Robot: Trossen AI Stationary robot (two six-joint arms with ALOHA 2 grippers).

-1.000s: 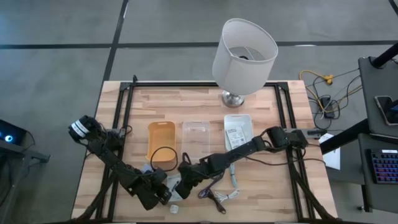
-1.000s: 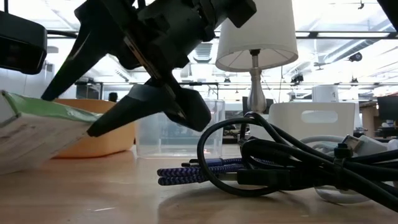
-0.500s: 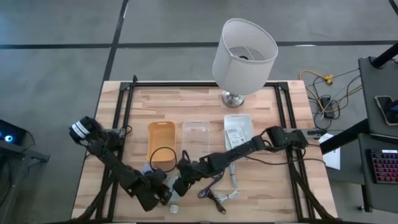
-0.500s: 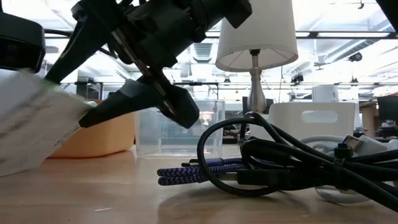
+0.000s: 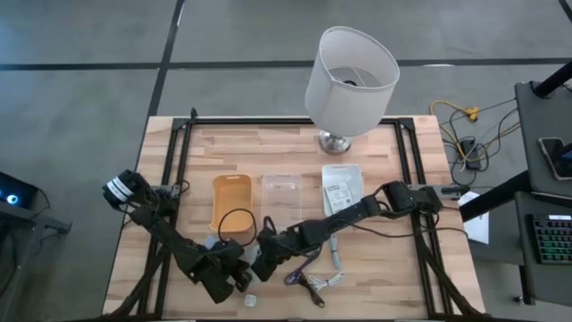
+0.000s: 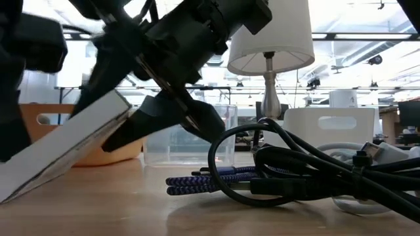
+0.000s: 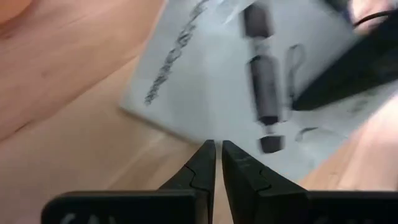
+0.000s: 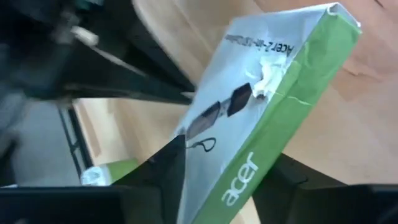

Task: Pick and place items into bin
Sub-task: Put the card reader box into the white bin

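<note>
The right gripper (image 8: 214, 186) has its jaws closed on one end of a flat white cardboard box with a green side panel and printed dark parts (image 8: 261, 106), lifting that end so the box stands tilted in the low view (image 6: 69, 147), its lower end near the wooden counter (image 5: 375, 152) at the front left. The left gripper (image 7: 217, 165) hovers just beside the same box, jaws shut and holding nothing. The box looks light and stiff, with smooth printed faces that could slip; a torn patch on its face suggests thin card that dents easily, so a hold across the narrow thickness near an edge, as here, seems the sound one, though gripping so far from the middle may let it swing or twist. To the right of the box lie a black coiled cord (image 6: 308, 164) and a purple braided cord (image 6: 210, 178), limp things best taken at a bunched loop. Behind stand an orange plastic bin (image 5: 233, 206), a clear plastic bin (image 5: 281, 192) and a white tray (image 5: 342, 186), with a white-shaded lamp (image 5: 351, 72) at the far edge.
</note>
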